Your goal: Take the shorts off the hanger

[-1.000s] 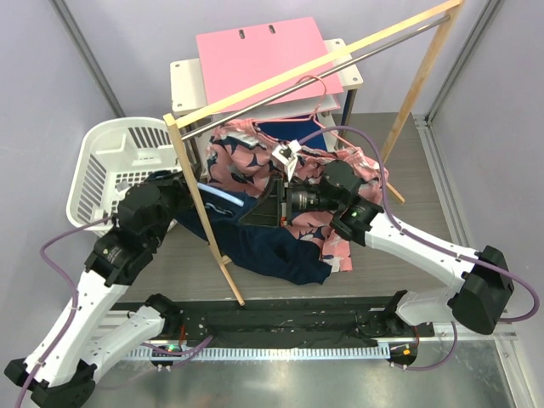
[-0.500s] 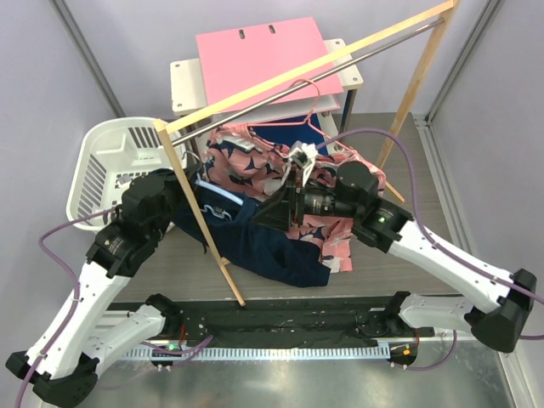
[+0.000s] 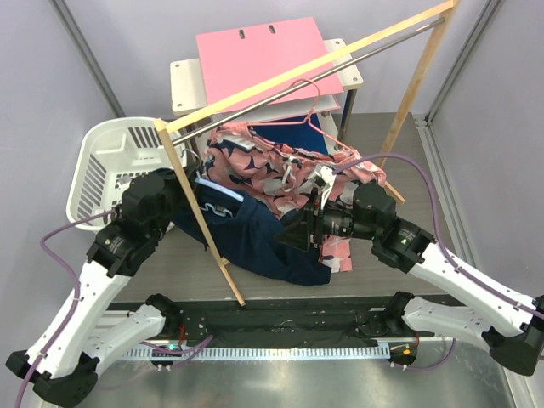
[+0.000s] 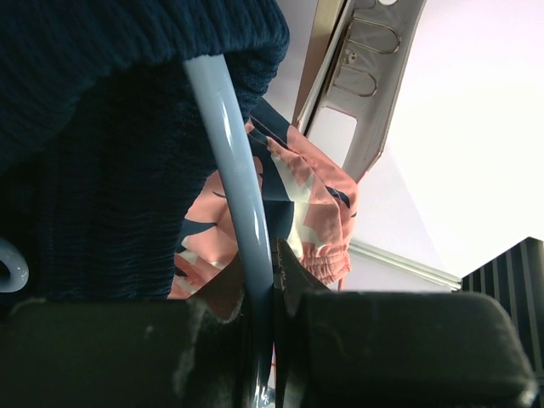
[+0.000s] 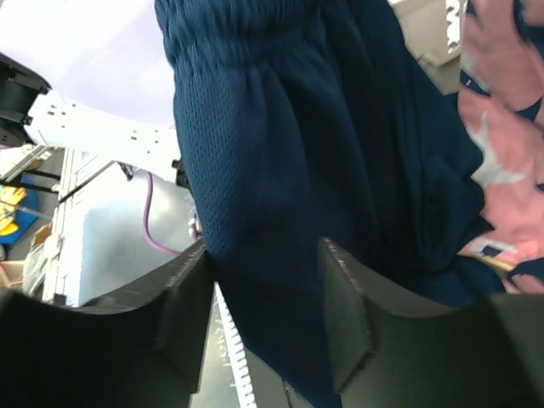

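Note:
The dark navy shorts (image 3: pixel 263 242) lie draped over a light-blue hanger (image 3: pixel 219 199) in the middle of the table. My left gripper (image 3: pixel 189 189) is at their left end, shut on the hanger's rod (image 4: pixel 234 170), with navy cloth (image 4: pixel 102 170) above the jaws (image 4: pixel 274 263). My right gripper (image 3: pixel 291 238) is open, its jaws astride a fold of the navy shorts (image 5: pixel 297 153) without closing on it (image 5: pixel 263 263). The salmon pink printed shorts (image 3: pixel 255 166) hang behind on a pink wire hanger (image 3: pixel 310 106). They also show in the left wrist view (image 4: pixel 314 212) and the right wrist view (image 5: pixel 501 119).
A wooden clothes rack with a slanted post (image 3: pixel 200 212) and a metal rail (image 3: pixel 340 64) spans the scene. A white laundry basket (image 3: pixel 106 166) sits at the left. A pink board (image 3: pixel 263 51) lies on a white stand at the back.
My right gripper has moved from beside the pink shorts rightward and down and now straddles the navy shorts. My left gripper stays on the blue hanger.

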`<state>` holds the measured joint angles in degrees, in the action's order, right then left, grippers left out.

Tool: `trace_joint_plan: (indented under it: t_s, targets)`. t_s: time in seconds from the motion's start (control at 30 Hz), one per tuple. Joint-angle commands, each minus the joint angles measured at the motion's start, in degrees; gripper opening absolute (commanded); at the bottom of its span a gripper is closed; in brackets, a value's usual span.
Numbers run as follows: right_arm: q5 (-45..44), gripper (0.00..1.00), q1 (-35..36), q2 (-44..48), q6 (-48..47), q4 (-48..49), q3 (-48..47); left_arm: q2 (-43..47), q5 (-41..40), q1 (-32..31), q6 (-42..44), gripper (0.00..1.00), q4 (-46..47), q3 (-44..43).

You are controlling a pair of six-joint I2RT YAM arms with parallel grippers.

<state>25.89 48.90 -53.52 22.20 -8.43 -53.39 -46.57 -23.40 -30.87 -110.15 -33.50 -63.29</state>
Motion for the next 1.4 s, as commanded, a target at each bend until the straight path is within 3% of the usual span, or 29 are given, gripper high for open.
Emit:
trace_joint_plan:
  t_s: [0.0, 0.03, 0.13, 0.2, 0.27, 0.3, 0.4, 0.53, 0.67, 0.8, 0.9, 1.37]
  targets:
    - [0.8, 0.49, 0.1, -0.6, 2.0, 3.0, 0.9, -0.4, -1.4, 0.0, -2.3, 0.01, 6.4, -3.2]
    - [1.7, 0.42, 0.1, -1.1, 2.5, 3.0, 0.7, -0.8, -1.6, 0.0, -2.0, 0.0, 6.7, -3.7]
    - [1.6, 0.31, 0.1, -3.4, 3.3, 0.5, -0.3, -1.6, -2.2, 0.1, -1.8, 0.01, 7.3, -4.6]
    - [1.8, 0.31, 0.1, -3.4, 3.5, -0.4, -0.3, -1.8, -2.5, 0.1, -1.4, 0.0, 7.9, -4.5]
    - [-0.2, 0.42, 0.2, -2.4, 3.2, -0.5, -0.5, -2.0, -2.0, 0.1, -0.2, 0.01, 8.4, -4.6]
    - [-1.4, 0.53, 0.1, -0.9, 2.9, -0.7, -0.9, -2.2, -1.7, 0.1, 0.1, 0.01, 7.9, -4.7]
    - [-5.5, 0.73, 0.2, -0.1, 1.4, -3.3, -5.0, -2.1, -1.1, 0.1, 1.5, 0.0, 6.3, -5.1]
    - [-7.2, 0.77, 0.2, -6.2, -0.8, -10.5, -17.3, -1.2, -1.1, 0.1, 3.1, 0.0, 2.1, -5.5]
    - [-6.7, 0.77, 0.2, -11.0, -0.2, -11.5, -22.9, 0.2, -0.9, 0.1, 3.5, 0.0, 1.6, -4.2]
    - [-5.0, 0.64, 0.2, -14.8, 1.3, -8.9, -25.4, 1.1, -0.9, 0.1, 3.4, 0.0, 1.8, -3.3]
    - [-3.6, 0.61, 0.2, -17.4, 3.6, -8.0, -27.6, 1.1, -0.8, 0.0, 3.4, 0.0, 1.2, -3.3]
    - [-4.8, 0.57, 3.1, -19.2, 5.6, -4.8, -28.6, 1.3, -1.0, 0.1, 3.2, 0.0, -0.5, -2.5]
